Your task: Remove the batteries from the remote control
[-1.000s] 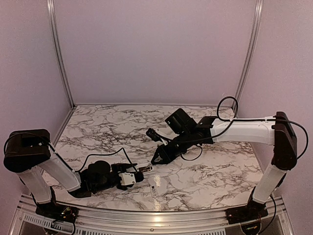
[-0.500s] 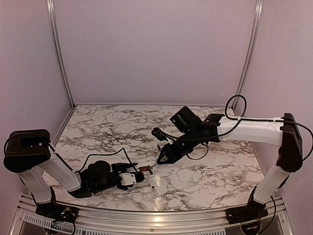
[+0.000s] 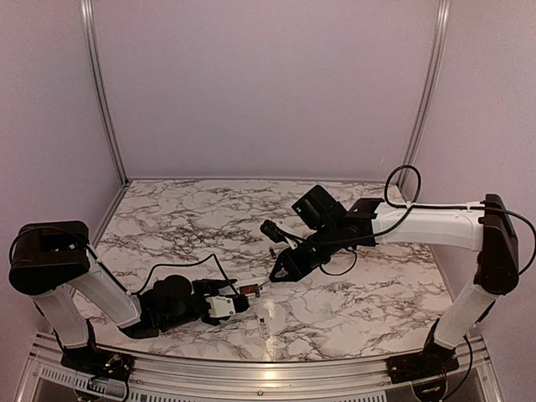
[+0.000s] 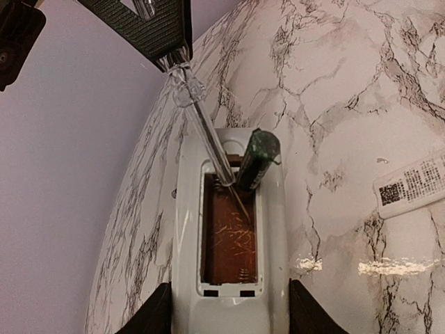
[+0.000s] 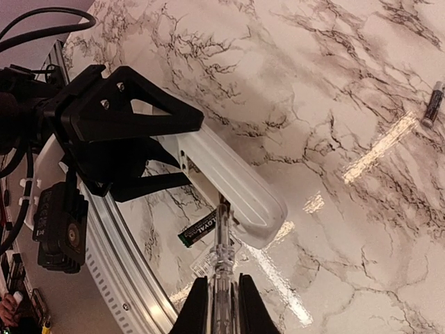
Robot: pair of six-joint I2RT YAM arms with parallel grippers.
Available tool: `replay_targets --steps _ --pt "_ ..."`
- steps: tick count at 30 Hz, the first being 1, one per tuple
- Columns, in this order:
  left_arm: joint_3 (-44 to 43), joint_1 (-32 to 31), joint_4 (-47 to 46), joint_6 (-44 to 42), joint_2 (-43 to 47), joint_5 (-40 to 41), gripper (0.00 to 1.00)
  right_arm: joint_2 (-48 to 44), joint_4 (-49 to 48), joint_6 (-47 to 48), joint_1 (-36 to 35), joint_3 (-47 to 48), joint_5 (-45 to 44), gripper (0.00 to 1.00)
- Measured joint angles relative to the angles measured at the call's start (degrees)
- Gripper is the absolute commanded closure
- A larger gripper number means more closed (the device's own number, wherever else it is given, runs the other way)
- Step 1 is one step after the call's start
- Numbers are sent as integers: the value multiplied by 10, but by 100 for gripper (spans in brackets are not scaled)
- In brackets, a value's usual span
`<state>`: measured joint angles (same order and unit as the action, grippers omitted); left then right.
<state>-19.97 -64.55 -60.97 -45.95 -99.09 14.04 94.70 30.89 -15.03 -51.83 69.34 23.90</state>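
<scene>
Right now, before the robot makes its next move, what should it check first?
1. The left end effector clamps the remote control: ok.
2. The right end effector is shut on the clear stick: ok.
3. The stick's tip is inside the open battery recess: ok.
4. The tilted battery is free of the remote: not ok, its lower end sits in the recess.
5. The loose battery lies apart on the table: ok.
6. The stick's tip is under the tilted battery: cannot tell.
</scene>
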Motion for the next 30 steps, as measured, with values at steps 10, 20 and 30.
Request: replay_targets --steps 10,20,30 --pt "-15 -2 13 -2 -9 5 100 -21 -30 0 0 -37 0 100" --pt "-28 -2 14 -2 -29 21 100 -31 -40 -1 1 -55 -7 100" --pt "-28 -3 17 -2 -29 26 100 -48 -59 -2 1 -80 -7 100"
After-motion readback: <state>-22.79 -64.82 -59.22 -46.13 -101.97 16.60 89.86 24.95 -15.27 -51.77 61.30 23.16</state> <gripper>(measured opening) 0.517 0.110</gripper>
